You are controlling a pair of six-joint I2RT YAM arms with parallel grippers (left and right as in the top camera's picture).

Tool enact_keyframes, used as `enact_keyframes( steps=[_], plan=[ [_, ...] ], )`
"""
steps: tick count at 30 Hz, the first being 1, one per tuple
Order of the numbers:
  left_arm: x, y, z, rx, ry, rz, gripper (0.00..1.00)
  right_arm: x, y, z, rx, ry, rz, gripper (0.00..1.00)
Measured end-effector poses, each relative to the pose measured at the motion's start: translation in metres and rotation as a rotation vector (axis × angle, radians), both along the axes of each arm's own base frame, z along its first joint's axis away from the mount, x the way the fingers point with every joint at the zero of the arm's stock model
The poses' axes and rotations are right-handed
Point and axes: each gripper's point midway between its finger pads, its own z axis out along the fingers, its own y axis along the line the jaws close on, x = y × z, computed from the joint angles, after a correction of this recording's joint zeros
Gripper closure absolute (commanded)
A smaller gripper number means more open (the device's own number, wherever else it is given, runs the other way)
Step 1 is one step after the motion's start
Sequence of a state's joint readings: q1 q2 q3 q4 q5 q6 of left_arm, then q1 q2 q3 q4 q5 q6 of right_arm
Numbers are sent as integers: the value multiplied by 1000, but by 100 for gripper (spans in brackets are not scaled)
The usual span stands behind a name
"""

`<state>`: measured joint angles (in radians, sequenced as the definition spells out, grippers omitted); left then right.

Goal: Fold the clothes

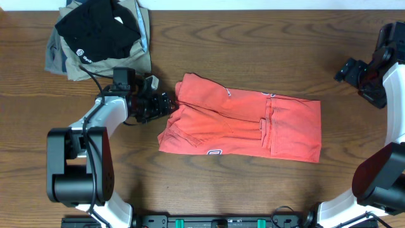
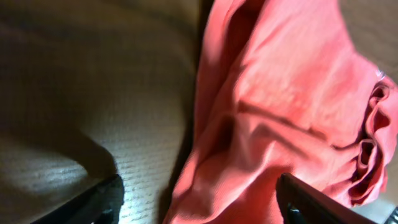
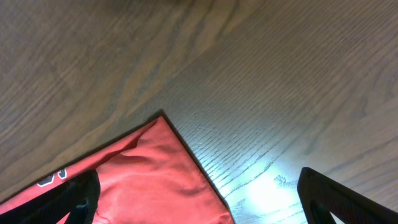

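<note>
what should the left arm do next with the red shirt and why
Probably lower the left gripper and close it on the rumpled left edge of the T-shirt. Its jaws stand open astride that edge, one finger over bare table, the other over cloth, gripping nothing. The right gripper hangs open, apart from the shirt, so the left seems the one to act.

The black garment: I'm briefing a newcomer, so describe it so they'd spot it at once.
On the wooden table, look to the top-left corner of the overhead view, where several folded garments are stacked. The black garment lies on top of the khaki-grey garment. Only it is black with a small white logo; the red-orange T-shirt lies mid-table.
</note>
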<state>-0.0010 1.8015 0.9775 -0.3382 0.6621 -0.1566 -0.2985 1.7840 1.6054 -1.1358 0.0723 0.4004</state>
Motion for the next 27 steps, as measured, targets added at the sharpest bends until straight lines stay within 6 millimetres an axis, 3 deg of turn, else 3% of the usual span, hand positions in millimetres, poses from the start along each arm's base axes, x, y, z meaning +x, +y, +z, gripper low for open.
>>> enact_keyframes(
  steps=[9,22,23,24,25,27],
  plan=[
    [-3,-5,-4,3,14,-13,10,0,0,0,0,0,0,1],
    [-21,-73,-1,-185,37,-216,8,0,0,0,0,0,0,1],
    [-21,-76,-1,-190,34,-224,12,0,0,0,0,0,0,1],
    [-22,-78,-1,-193,33,-233,27,0,0,0,0,0,0,1],
    [-22,-80,-2,-192,34,-237,54,0,0,0,0,0,0,1],
    [-24,-81,-9,-179,44,-240,80,0,0,0,0,0,0,1]
  ],
)
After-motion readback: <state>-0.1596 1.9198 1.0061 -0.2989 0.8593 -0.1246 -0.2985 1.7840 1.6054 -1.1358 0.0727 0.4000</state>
